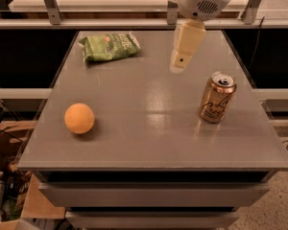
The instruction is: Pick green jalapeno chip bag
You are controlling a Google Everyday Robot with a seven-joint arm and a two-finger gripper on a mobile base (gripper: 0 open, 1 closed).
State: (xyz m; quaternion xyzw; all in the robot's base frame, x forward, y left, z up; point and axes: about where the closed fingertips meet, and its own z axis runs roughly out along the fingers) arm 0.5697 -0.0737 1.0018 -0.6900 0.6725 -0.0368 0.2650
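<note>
A: Currently logging the target. Where is the green jalapeno chip bag (110, 46) lying?

B: It is lying flat on the table (149, 143), in the far left part, close to the back edge. Nothing is touching it.

A: How is it looking?

B: It is showing a crinkled green face with pale lettering, too blurred to read. Both short ends are showing pale crimped strips. Its long side is running roughly left to right, and it is spanning more width than the orange ball (79, 118).

A: And the pincer (178, 67)?

B: It is hanging from the white arm head at the top of the view, as a cream piece pointing down and slightly left. It is hovering over the far middle of the table, to the right of the bag and well apart from it. I cannot tell how far it is opening, and no item is showing in it.

A: Other items?

B: The orange ball is sitting at the near left. A gold can (217, 97) is standing upright at the right, nearer the front than the pincer.
</note>
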